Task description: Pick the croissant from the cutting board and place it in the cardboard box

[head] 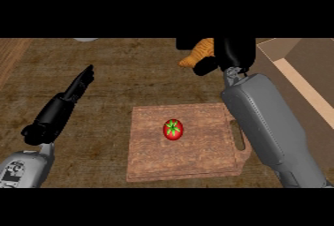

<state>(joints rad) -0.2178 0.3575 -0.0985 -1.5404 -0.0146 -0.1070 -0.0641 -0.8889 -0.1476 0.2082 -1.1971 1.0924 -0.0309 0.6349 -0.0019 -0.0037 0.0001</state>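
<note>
Right hand [233, 52] holds croissant [199, 53] near the cardboard box [295, 80].

The right hand [228, 53] covers most of the croissant [199, 53], so only its orange left part shows. The cardboard box [297, 81] runs off the right edge. The right forearm [261, 119] hides part of the cutting board [189, 154] by its handle. A pale thing [85, 39] at the top edge is cut too short to identify.

A red tomato [173, 129] with a green top sits mid-scene; a pale object [85, 39] shows at the top edge, left of centre.
</note>
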